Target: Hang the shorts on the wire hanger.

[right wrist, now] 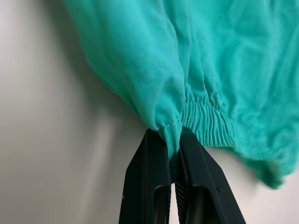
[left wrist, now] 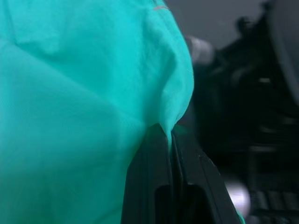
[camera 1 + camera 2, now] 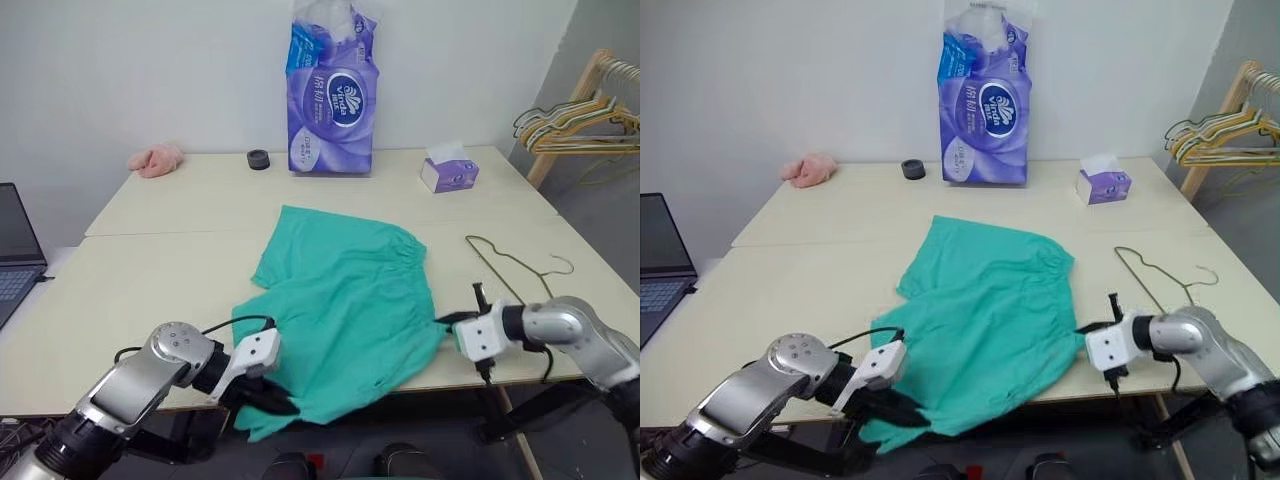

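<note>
The teal-green shorts (image 3: pixel 345 305) lie spread on the near table, their lower edge hanging over the front edge. My left gripper (image 3: pixel 272 400) is shut on the cloth at the shorts' near left corner, at the table's front edge; the left wrist view shows its fingers (image 2: pixel 152 186) pinching a fold of the shorts (image 2: pixel 84 93). At the right edge of the shorts, my right gripper (image 3: pixel 447 322) is shut on the cloth by the gathered waistband (image 1: pixel 208 119). The thin wire hanger (image 3: pixel 510 270) lies flat on the table just right of the shorts, beyond the right gripper.
A purple tissue pack (image 3: pixel 333 95) stands at the back, with a small tissue box (image 3: pixel 448 172), a black roll (image 3: pixel 259 159) and a pink fluffy cloth (image 3: pixel 156 160). A laptop (image 3: pixel 15 255) sits at far left. A wooden rack with bunched hangers (image 3: pixel 585 120) stands at right.
</note>
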